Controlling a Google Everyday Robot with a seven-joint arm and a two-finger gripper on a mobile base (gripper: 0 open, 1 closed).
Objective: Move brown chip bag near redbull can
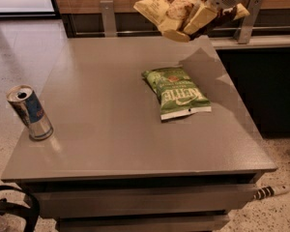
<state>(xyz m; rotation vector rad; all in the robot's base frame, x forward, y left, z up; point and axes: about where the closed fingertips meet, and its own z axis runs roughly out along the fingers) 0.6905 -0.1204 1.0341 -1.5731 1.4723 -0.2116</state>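
- Brown chip bag [152, 8] hangs in the air above the far edge of the table [111, 144], its long axis running left to right, left end tipped slightly up.
- Gripper [187, 27] is clamped on the bag's middle.
- Redbull can [30, 112] stands well apart at the front-left corner.
- Green Kettle bag [176, 93] lies flat between them.

Table [111, 144], green bag [178, 93] mid-right, redbull can [30, 112] left, perhaps tilted; gripper [194, 21] above far edge clasping brown chip bag [157, 8]

Elevated view over table [111, 144], end effector [191, 25] top-right
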